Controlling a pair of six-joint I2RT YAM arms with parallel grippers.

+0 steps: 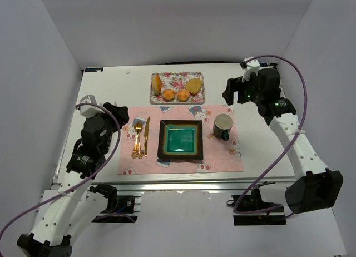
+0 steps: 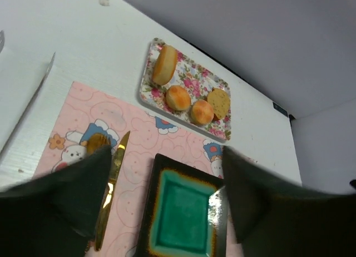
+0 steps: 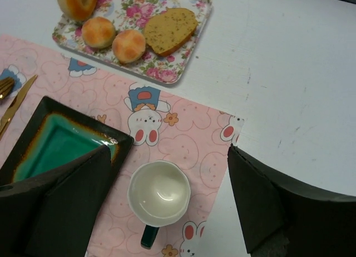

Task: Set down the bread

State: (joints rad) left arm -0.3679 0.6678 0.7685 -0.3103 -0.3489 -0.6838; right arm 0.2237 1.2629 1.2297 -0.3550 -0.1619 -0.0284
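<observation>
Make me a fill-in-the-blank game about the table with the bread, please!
1. The flowery tray holds ____ pieces of bread.
2. The green plate has ____ bread on it yet.
3. Seen from above, the knife lies to the ____ of the plate.
4. The left gripper and the right gripper are both ____ and hold nothing.

Missing words: four, no, left, open.
</observation>
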